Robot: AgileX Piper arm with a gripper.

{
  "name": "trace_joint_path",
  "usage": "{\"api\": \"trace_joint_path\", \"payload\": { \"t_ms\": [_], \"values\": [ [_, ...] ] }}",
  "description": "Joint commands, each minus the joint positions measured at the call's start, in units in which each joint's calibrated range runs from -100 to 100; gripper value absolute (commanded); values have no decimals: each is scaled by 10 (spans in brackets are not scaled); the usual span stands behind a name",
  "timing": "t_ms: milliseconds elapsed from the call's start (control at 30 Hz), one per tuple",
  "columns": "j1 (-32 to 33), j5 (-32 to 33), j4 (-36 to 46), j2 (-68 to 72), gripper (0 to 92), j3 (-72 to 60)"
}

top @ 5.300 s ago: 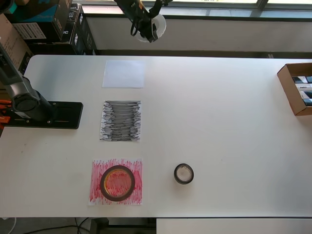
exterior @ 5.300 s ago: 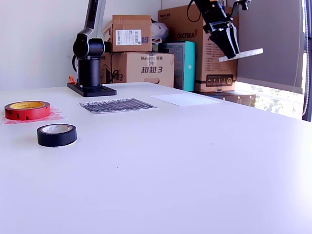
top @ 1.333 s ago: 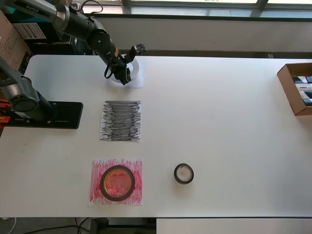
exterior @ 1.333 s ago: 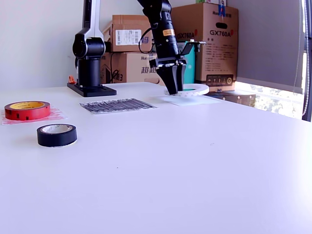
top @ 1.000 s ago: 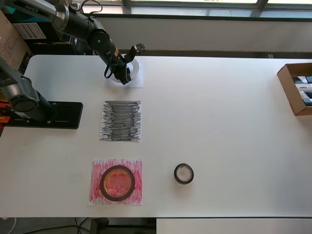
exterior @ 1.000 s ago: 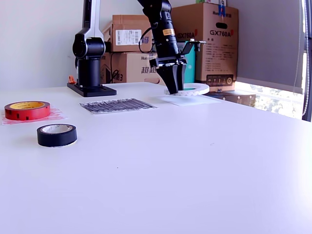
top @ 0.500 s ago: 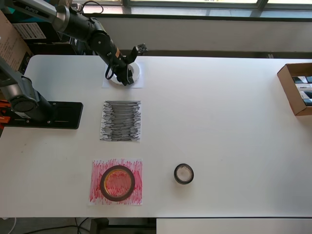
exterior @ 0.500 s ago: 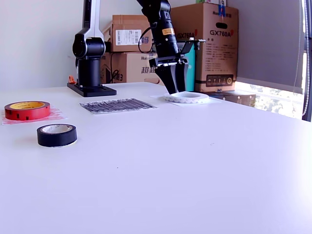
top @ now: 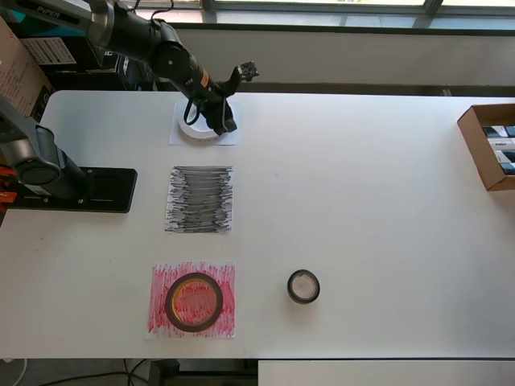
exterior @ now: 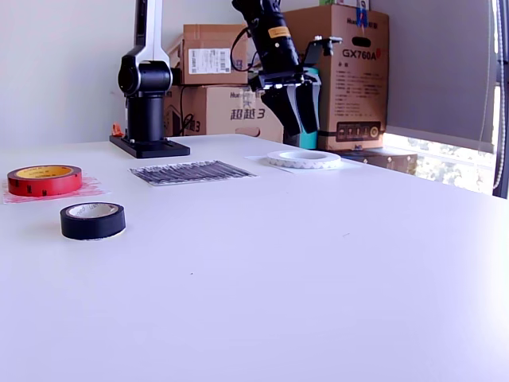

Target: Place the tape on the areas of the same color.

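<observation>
Released, white tape [exterior: 303,159] lies flat beneath lifted gripper [exterior: 301,121].

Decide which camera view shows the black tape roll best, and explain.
The exterior view: the black tape roll sits close, showing its side wall and hollow core. The overhead view shows the roll only as a small ring on the bare table.

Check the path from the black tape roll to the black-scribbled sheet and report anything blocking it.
Nothing visible blocks it. The black tape roll and the black-scribbled sheet have only bare table between them; the red tape roll lies off that line.
</observation>
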Motion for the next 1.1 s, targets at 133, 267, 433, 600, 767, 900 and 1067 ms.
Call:
{"api": "trace_joint_path", "payload": {
  "t_ms": [133,267,433,600,767,900,1067],
  "values": [
    [-117,0,36,-15,526,-97],
    [-200,-5,36,-10,525,-114],
    [-304,-20,36,7,524,-145],
    [-402,-24,37,46,524,-197],
    [-463,-51,60,81,524,-236],
    [-491,-55,104,111,524,-274],
    [-507,-50,152,155,523,-323]
  ]
}}
